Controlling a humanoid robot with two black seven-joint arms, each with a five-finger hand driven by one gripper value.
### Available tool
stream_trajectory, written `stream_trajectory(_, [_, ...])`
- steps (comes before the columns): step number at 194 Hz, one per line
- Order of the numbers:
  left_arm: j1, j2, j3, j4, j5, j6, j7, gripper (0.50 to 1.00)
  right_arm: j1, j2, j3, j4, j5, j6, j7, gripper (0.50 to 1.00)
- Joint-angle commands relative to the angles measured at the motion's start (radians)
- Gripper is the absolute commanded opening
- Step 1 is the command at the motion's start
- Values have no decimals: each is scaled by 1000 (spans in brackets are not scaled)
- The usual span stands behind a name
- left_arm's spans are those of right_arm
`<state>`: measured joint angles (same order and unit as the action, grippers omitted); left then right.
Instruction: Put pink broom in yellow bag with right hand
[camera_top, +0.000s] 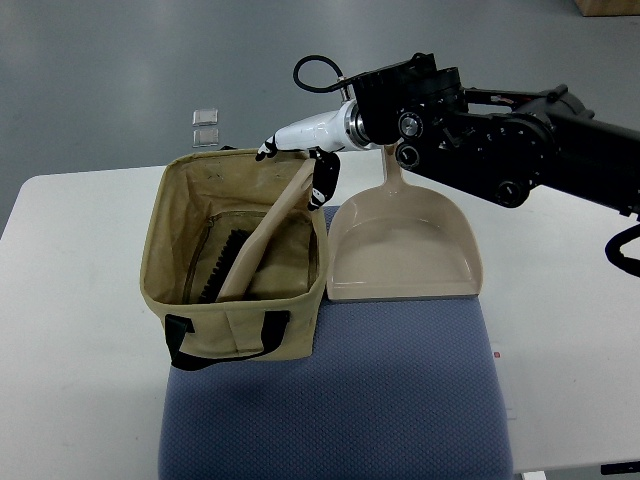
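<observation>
The pink broom (262, 238) lies slanted inside the yellow bag (240, 320). Its black bristles rest on the bag's floor and its handle top leans on the bag's back rim. My right hand (298, 160), white with dark fingertips, hangs over that back rim at the handle's upper end. Its fingers (324, 182) are spread to either side of the handle and do not seem to clamp it. The black right arm (500, 140) comes in from the right edge. The left arm does not show.
A pink dustpan (405, 250) lies right of the bag, its handle under my wrist. Bag and dustpan sit on a blue mat (400, 400) on the white table (70, 300). Two small clear squares (205, 126) lie beyond the bag.
</observation>
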<state>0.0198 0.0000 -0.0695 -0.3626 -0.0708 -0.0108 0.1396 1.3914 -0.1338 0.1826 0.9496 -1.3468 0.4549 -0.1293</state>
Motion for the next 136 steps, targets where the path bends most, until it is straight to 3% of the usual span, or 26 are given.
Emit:
stream_trajectory(1, [0, 0, -1, 1, 0, 0, 0, 1000, 8, -33, 41, -2, 12, -4, 0, 928])
stream_trajectory(46, [0, 0, 2, -1, 0, 0, 0, 1000, -5, -145, 284, -2, 29, -5, 2, 926])
stream_trajectory(80, [0, 0, 2, -1, 2, 0, 0, 1000, -104, -216, 531, -5, 149, -25, 2, 926])
stream_trajectory(110, [0, 0, 4, -1, 2, 0, 0, 1000, -247, -207, 801, -22, 327, -105, 10, 926])
stream_trajectory(136, [0, 0, 4, -3, 2, 0, 0, 1000, -388, -199, 966, -23, 548, -199, 77, 926])
